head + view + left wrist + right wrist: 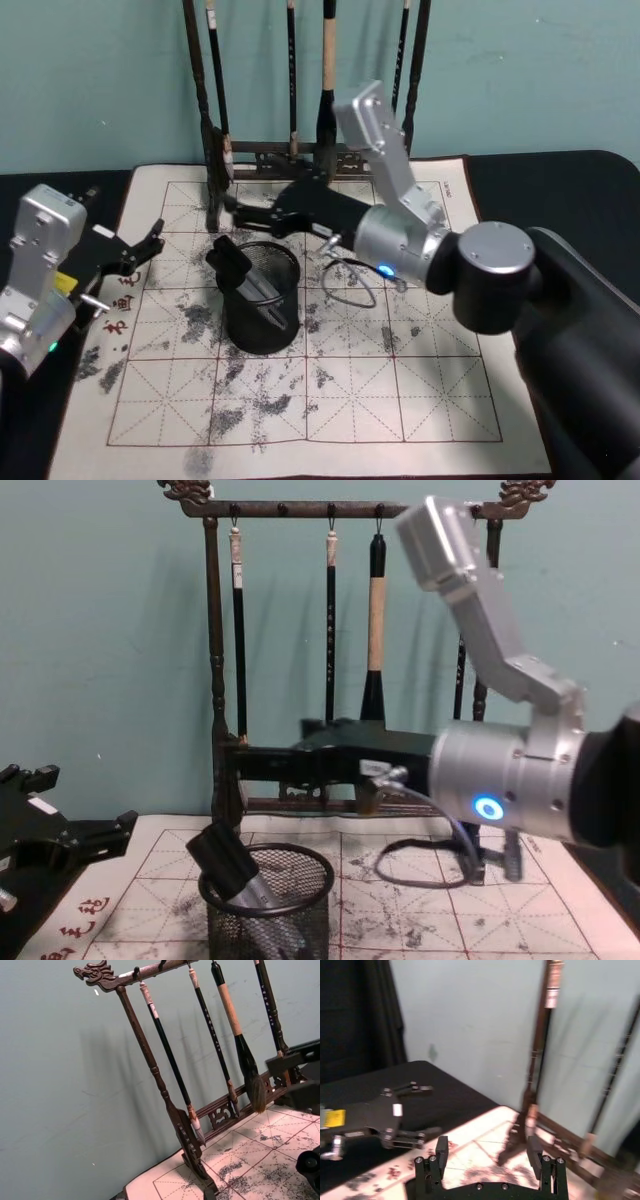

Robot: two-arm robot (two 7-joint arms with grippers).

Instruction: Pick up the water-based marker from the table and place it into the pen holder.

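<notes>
The marker leans inside the pen holder, its black cap jutting over the rim. The right gripper hangs just above and behind the cup — jaws spread, empty. The left gripper sits near the mat's left edge, apparently open too.

Black wire-mesh pen holder; dark carved wooden rack; ink-stained paper mat
</notes>
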